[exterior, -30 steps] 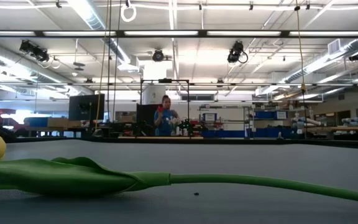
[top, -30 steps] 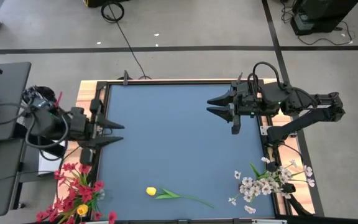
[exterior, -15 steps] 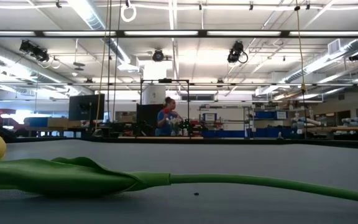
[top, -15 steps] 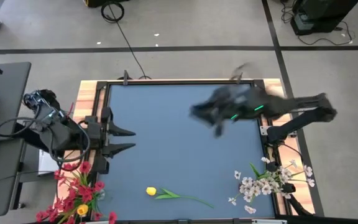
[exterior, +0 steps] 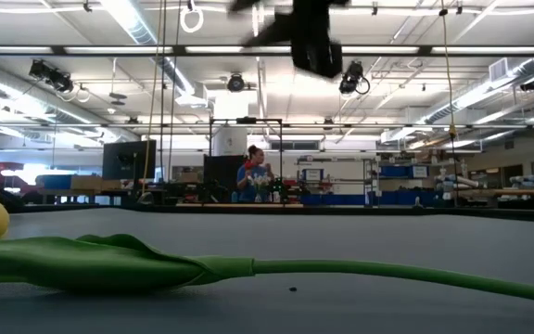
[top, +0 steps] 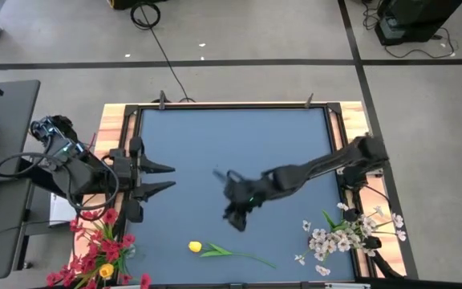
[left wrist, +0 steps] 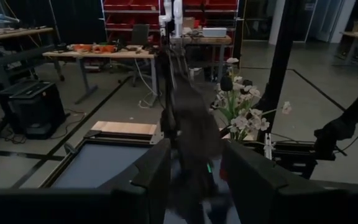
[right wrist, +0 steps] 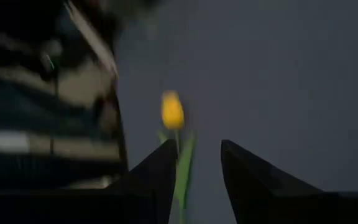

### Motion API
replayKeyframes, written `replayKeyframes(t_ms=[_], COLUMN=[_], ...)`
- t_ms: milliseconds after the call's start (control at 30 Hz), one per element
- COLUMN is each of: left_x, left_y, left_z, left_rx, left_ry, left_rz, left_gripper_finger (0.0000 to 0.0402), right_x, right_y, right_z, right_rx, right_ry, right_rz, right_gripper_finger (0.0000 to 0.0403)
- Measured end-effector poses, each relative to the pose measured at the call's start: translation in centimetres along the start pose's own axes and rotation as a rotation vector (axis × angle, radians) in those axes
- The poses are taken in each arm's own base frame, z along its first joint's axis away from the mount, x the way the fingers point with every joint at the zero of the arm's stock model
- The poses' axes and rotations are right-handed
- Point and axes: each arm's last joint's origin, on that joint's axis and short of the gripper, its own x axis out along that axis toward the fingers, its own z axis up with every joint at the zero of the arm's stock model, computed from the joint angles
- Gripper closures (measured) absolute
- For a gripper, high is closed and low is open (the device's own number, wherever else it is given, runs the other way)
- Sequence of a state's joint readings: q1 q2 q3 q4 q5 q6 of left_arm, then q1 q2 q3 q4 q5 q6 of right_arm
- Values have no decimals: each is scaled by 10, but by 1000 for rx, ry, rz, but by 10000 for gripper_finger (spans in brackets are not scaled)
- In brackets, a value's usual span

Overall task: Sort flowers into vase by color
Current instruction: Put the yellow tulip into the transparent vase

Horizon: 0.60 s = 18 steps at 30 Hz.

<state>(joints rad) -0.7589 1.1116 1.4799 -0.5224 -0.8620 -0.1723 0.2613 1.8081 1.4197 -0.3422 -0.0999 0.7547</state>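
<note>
At the left edge of the blue table [top: 215, 136] the left gripper [top: 165, 177] waits, its two fingers spread apart and holding nothing. It points inward over the mat, probably kept out of the way while the other arm works. Just below it, at the table's near-left corner, stands the bunch of red flowers [top: 99, 249]; I count one bunch, and a yellow bloom seems to sit inside it, though this is hard to confirm.

One yellow tulip [top: 195, 247] lies flat near the front edge, blossom to the left and stem [top: 243, 256] running right. It is the only flower loose on the mat, so I judge it is the next one to sort.

The right gripper [top: 235, 210] hangs above the mat, near the tulip but not touching it. In its wrist view the fingers [right wrist: 160, 174] are parted with the tulip [right wrist: 172, 111] between them, which suggests an approach for grasping.

At the near-right corner is one spray of white flowers [top: 347, 233].
</note>
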Motion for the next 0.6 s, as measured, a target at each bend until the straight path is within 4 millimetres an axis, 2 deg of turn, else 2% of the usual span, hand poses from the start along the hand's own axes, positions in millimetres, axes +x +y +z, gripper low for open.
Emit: replayKeyframes(t_ms=[133, 333, 467, 600], left_x=[1, 13, 30, 47], left_y=[-1, -3, -8, -16], left_z=[-1, -6, -15, -25], left_rx=[-13, -9, 16, 32], left_ry=[2, 29, 62, 97], left_rz=[2, 50, 93, 122], left_gripper_finger=[251, 251, 251, 251], right_x=[42, 82, 96, 99], right_y=[-9, -12, -7, 2], right_z=[-30, -75, -100, -116], right_rx=[-2, -130, -240, -318], right_ry=[186, 394, 458, 448], right_rz=[-38, -53, -33, -63], right_gripper_finger=[266, 266, 265, 264])
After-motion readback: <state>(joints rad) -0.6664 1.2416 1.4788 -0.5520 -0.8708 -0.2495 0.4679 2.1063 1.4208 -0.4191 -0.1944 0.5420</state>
